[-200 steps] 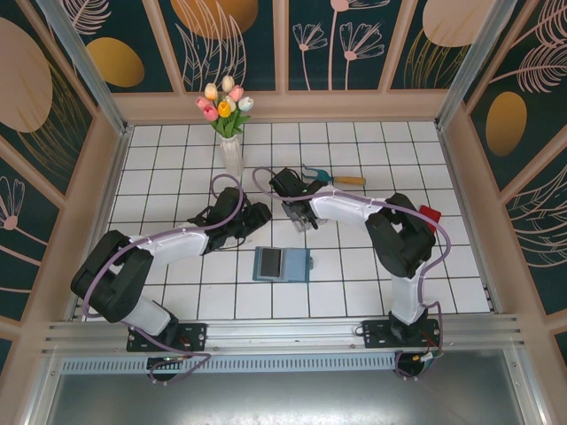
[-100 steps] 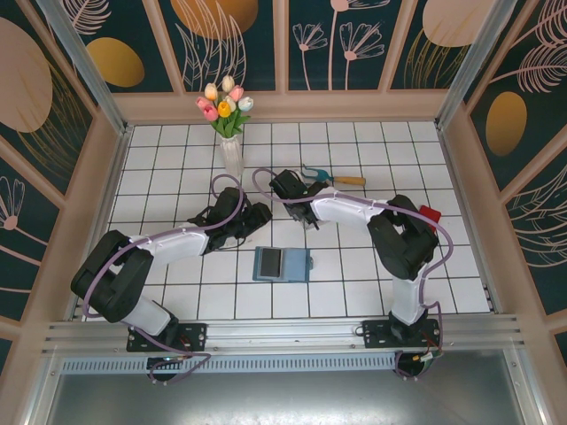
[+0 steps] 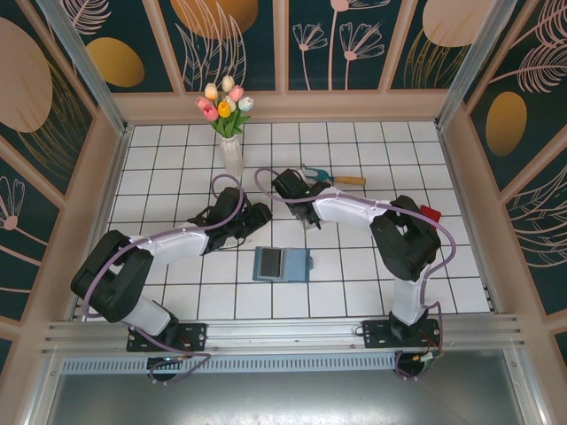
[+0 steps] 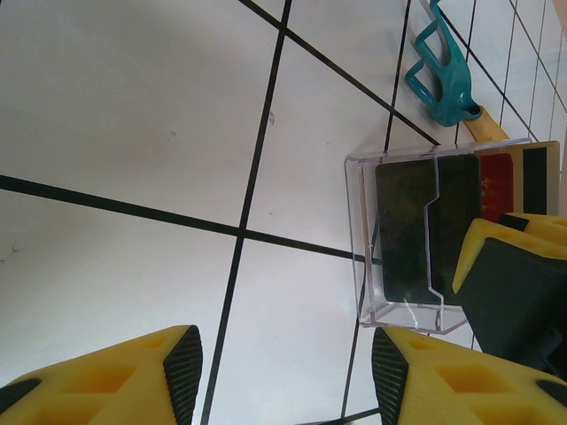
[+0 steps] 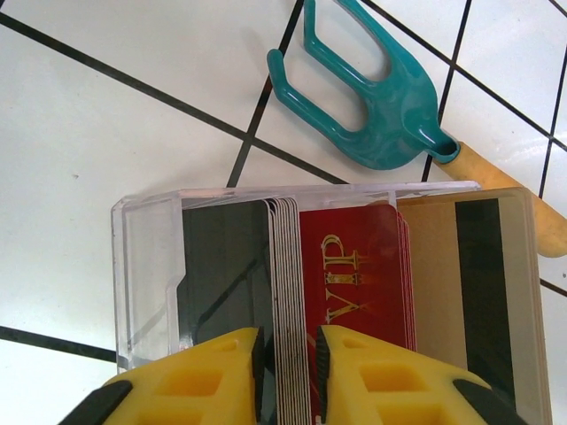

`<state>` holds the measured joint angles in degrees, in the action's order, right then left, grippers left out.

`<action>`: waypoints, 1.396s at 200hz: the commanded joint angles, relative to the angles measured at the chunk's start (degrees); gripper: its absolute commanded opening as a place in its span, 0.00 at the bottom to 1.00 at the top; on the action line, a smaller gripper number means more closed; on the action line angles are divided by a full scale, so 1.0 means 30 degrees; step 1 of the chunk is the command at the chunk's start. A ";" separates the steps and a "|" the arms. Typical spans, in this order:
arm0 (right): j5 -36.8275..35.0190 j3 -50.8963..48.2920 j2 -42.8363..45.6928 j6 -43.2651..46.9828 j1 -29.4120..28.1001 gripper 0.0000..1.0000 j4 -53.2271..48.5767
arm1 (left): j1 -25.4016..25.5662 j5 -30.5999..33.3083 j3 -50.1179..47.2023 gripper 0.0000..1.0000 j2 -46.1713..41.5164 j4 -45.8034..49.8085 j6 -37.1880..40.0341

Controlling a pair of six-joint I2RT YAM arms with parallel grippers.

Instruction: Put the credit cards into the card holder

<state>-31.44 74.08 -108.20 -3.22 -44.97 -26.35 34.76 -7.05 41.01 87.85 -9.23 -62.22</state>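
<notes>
Right fingers (image 5: pixel 239 363) are straddling the upright credit cards (image 5: pixel 354 283), nearly closed; grip unconfirmed. Cards seeming light, stiff, slick: pinching flat faces advisable. Left fingers (image 4: pixel 182 372) gaping, empty.

We see a white tiled table (image 3: pixel 372 142) with dark grout lines, walled by teal panels (image 3: pixel 354 35) painted with gold and pink plants. Toward its far side a slim white vase (image 3: pixel 231 157) stands upright, holding pink, yellow and white tulips (image 3: pixel 224 99). To the right lies a teal hand fork (image 5: pixel 363 80) with a wooden handle (image 5: pixel 505 181), just beside a clear plastic tray (image 5: pixel 146 257).
</notes>
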 commanded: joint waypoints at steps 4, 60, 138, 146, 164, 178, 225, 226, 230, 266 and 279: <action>-0.0177 -0.0424 0.0349 0.0180 0.0195 0.22 -0.0226 | -0.0160 -0.0170 -0.0041 0.56 0.0129 -0.0371 -0.0179; -0.0665 -0.0551 0.1311 0.0268 0.0210 0.17 -0.0111 | -0.0151 -0.0229 0.0025 0.56 0.0249 -0.0382 -0.0154; 0.0907 -0.0520 0.1478 0.0087 0.0539 0.17 -0.0310 | -0.0161 -0.0287 -0.0019 0.56 0.0277 -0.0435 -0.0179; 0.1748 -0.0575 0.1523 0.0067 0.0645 0.21 -0.0119 | -0.0144 -0.0342 -0.0014 0.56 0.0280 -0.0476 -0.0155; 0.2600 -0.0527 0.1353 -0.0075 0.0864 0.29 -0.0060 | -0.0136 -0.0548 0.0039 0.57 0.0362 -0.0677 -0.0092; 0.2432 -0.0362 0.0954 -0.0011 0.0956 0.34 -0.0223 | -0.0133 -0.0904 0.0204 0.57 0.0558 -0.0845 -0.0062; 0.3171 -0.0225 -0.0317 -0.0032 0.1407 0.34 -0.0489 | -0.0140 -0.1225 0.0536 0.58 0.1124 -0.1018 -0.0110; 0.3193 -0.0243 -0.0332 -0.0035 0.1417 0.34 -0.0482 | -0.0151 -0.1210 0.0522 0.58 0.1125 -0.1006 -0.0101; 0.3415 -0.0304 -0.0373 -0.0060 0.1460 0.33 -0.0393 | -0.0136 -0.1222 0.0533 0.58 0.1158 -0.1019 -0.0110; 0.5176 -0.0320 -0.0804 -0.0635 0.1371 0.14 -0.0666 | -0.0141 -0.1225 0.0480 0.58 0.1184 -0.0947 -0.0144; 0.5707 -0.0334 -0.0601 -0.1006 0.1161 0.14 -0.0592 | -0.0143 -0.1196 0.0483 0.58 0.1155 -0.0931 -0.0137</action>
<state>-19.64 74.15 -107.72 -4.27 -41.17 -25.67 34.76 -10.11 41.04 90.72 -10.52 -62.22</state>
